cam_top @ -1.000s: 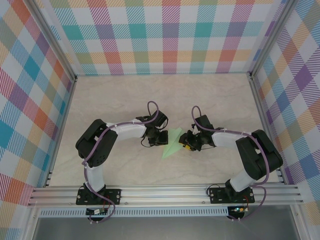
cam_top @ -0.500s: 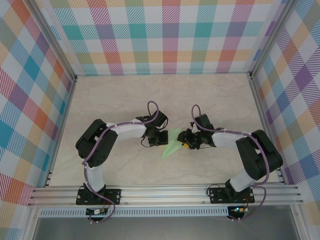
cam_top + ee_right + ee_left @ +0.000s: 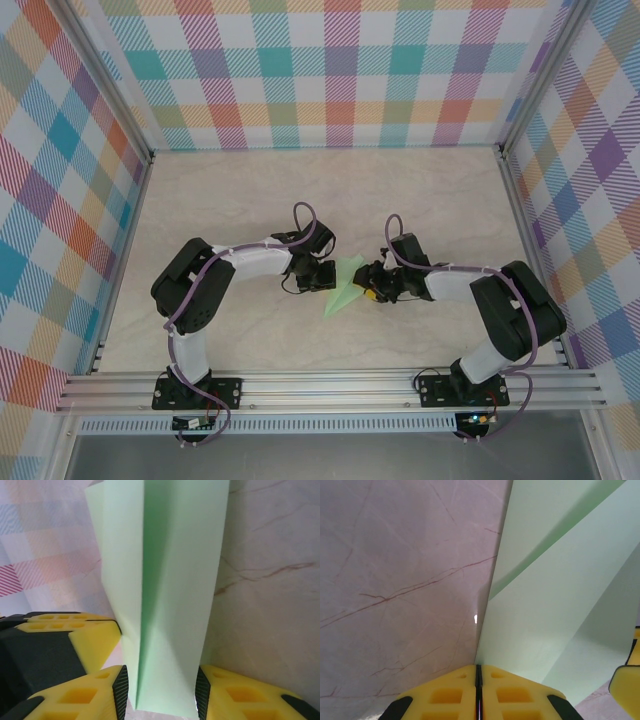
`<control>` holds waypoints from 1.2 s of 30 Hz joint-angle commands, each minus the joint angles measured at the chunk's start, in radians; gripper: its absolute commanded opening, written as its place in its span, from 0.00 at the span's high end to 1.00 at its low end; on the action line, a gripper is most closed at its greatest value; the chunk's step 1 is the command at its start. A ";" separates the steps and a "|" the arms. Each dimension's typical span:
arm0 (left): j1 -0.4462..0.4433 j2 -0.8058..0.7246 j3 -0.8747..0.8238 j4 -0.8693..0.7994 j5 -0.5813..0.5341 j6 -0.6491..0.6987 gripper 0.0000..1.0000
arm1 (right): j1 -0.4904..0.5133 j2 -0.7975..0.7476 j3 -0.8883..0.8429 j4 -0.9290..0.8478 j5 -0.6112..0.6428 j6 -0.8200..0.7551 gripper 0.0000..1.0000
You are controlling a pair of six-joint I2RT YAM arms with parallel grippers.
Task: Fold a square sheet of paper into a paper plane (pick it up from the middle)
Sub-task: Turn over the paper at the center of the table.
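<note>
- Centre of the top view: the paper plane [image 3: 344,284] lies on the marble table [image 3: 250,190], its point towards the lower left.
- The left arm bends at the elbow and reaches in towards the middle; the left gripper [image 3: 328,277] is at the plane's left edge.
- Left wrist view: the yellow pads [image 3: 445,695] are pressed together, clamped on the green fold [image 3: 545,605].
- The right arm mirrors it, with the right gripper [image 3: 368,286] on the plane's right side.
- Right wrist view: its fingers [image 3: 95,692] stand apart, the creased paper [image 3: 165,580] upright between them.
</note>
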 commanded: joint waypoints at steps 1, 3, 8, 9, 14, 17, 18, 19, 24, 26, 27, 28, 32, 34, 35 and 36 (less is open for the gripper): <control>0.012 -0.022 -0.016 -0.001 0.011 -0.009 0.90 | 0.010 0.010 -0.008 0.085 -0.025 0.032 0.58; 0.014 -0.025 -0.020 0.005 0.012 -0.013 0.90 | 0.013 0.023 -0.003 0.110 -0.024 0.048 0.59; 0.015 -0.032 -0.021 0.009 0.012 -0.014 0.90 | 0.019 0.071 0.017 0.146 -0.016 0.082 0.59; 0.015 -0.033 -0.022 0.008 0.011 -0.015 0.90 | 0.019 0.079 0.020 0.151 -0.015 0.088 0.59; 0.019 -0.042 -0.030 0.012 0.011 -0.019 0.89 | 0.022 0.099 0.031 0.181 -0.024 0.080 0.62; 0.020 -0.045 -0.029 0.011 0.011 -0.019 0.89 | 0.024 0.106 0.044 0.178 -0.031 0.068 0.63; 0.020 -0.047 -0.030 0.011 0.010 -0.019 0.89 | 0.025 0.110 0.046 0.182 -0.033 0.065 0.64; 0.020 -0.048 -0.030 0.012 0.011 -0.019 0.89 | 0.025 0.110 0.048 0.187 -0.036 0.065 0.64; 0.023 -0.055 -0.031 0.015 0.009 -0.023 0.89 | 0.029 0.118 0.067 0.177 -0.035 0.054 0.65; 0.023 -0.058 -0.032 0.014 0.008 -0.025 0.89 | 0.032 0.127 0.077 0.173 -0.037 0.051 0.66; 0.023 -0.058 -0.032 0.013 0.004 -0.025 0.89 | 0.035 0.134 0.087 0.162 -0.035 0.047 0.66; 0.024 -0.058 -0.033 0.012 0.003 -0.026 0.89 | 0.039 0.142 0.095 0.159 -0.039 0.044 0.67; 0.024 -0.063 -0.042 0.022 0.007 -0.035 0.89 | 0.046 0.164 0.110 0.157 -0.039 0.034 0.71; 0.026 -0.071 -0.047 0.028 0.008 -0.039 0.89 | 0.049 0.170 0.116 0.153 -0.037 0.033 0.71; 0.026 -0.075 -0.048 0.027 0.008 -0.039 0.89 | 0.050 0.173 0.120 0.150 -0.037 0.031 0.72; 0.026 -0.081 -0.050 0.028 0.005 -0.041 0.89 | 0.050 0.174 0.121 0.146 -0.035 0.028 0.74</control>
